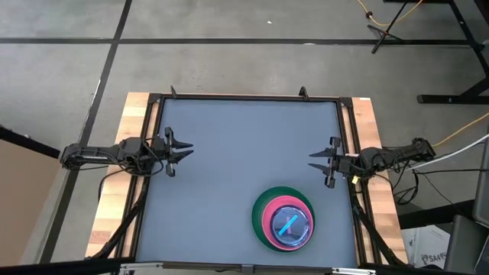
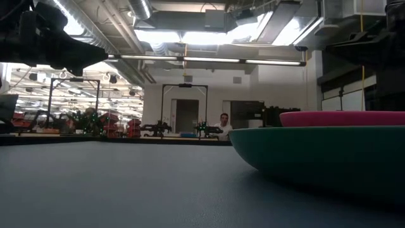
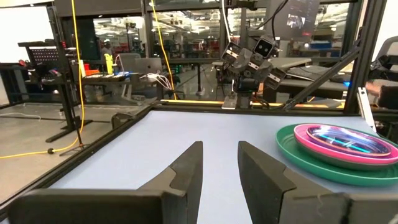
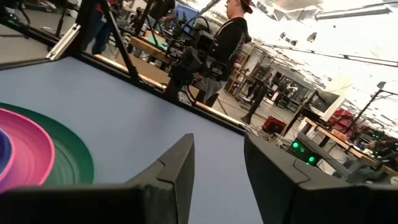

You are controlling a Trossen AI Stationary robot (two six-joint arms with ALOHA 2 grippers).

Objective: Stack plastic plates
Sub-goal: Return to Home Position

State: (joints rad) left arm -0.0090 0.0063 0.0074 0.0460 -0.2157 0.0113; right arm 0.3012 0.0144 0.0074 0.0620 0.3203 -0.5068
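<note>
With the left pincer (image 1: 182, 153) and the right pincer (image 1: 315, 160) both partly open and empty, I think only a stray swing of the nearer right arm could upset the green-based stack of round plastic plates (image 1: 260, 208) on the grey counter (image 1: 244, 137).

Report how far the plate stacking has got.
Done: every plate in view sits in one stack: green plate lowest, pink plate above, blue plate on top. In hand: nothing; left gripper and right gripper are open and empty at the sides of the table. Left: no loose plate shows, so probably nothing.
</note>
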